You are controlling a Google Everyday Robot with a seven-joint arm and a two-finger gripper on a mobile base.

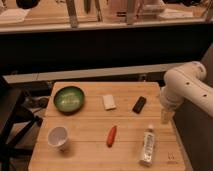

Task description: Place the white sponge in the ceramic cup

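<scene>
Gripper (166, 116) hangs below the white arm (186, 87) at the right edge of the wooden table (90, 120), low over the boards and holding nothing that shows. Whether it is open or closed cannot be told.

The white sponge (109, 102) lies flat near the middle of the table's far half, with its long axis running roughly from the near edge toward the far edge. It sits well apart from the gripper, toward the left of the view and a little farther back, so the reach would go sideways across the table.

A small black object (139, 104) lies just beside the sponge on the gripper's side, almost on that line. It is the thing most likely to be brushed on the way in.

A green bowl (69, 98) stands on the sponge's other side. The ceramic cup (58, 137) stands upright in the near left corner area, mouth up. A red-orange item (111, 135) and a bottle lying on its side (147, 145) rest nearer the front.
</scene>
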